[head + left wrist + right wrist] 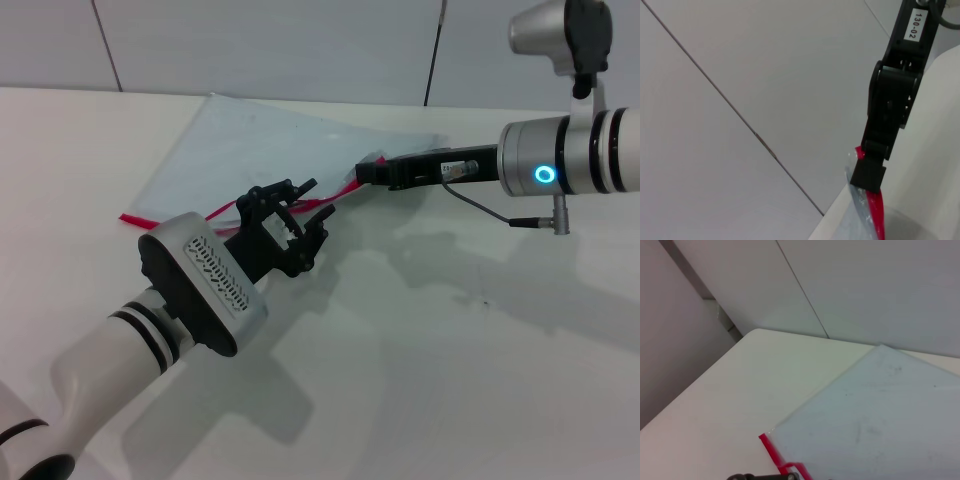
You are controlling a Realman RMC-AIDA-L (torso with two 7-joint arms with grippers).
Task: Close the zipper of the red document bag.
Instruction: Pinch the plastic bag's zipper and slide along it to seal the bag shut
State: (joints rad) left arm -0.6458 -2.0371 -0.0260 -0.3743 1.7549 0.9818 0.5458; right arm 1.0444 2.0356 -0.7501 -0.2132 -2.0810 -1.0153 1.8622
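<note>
Right now, closest to you in the head view, your left arm reaches forward from the bottom left. It has a white sleeve and a silver block with a dark pattern on it. At its tip the left gripper (305,212) sits over the red edge of the bag. Its black fingers (322,216) are spread apart, with nothing clearly pinched between them. You can see the red strip passing under and behind them.

Next comes the white table (450,380), with soft grey shadows of both arms on it.

A bit farther back lies the red document bag (260,150). It is a flat, see-through, pale blue pouch lying on the table. Its near long edge carries the zipper (225,210), a thin bright red strip. The strip runs from the bag's left corner up toward the right corner.

At that right corner you find the right gripper (363,172). It comes in from the right on a long black bar. In the left wrist view its black fingers (869,175) are closed on the red end of the zipper (876,210), and the bag (860,200) is pinched there too.

In the right wrist view you see the bag (880,410) lying flat, with the red zipper end (772,452) at its near corner.

Farthest back stands a grey wall (300,40) with thin dark lines.
</note>
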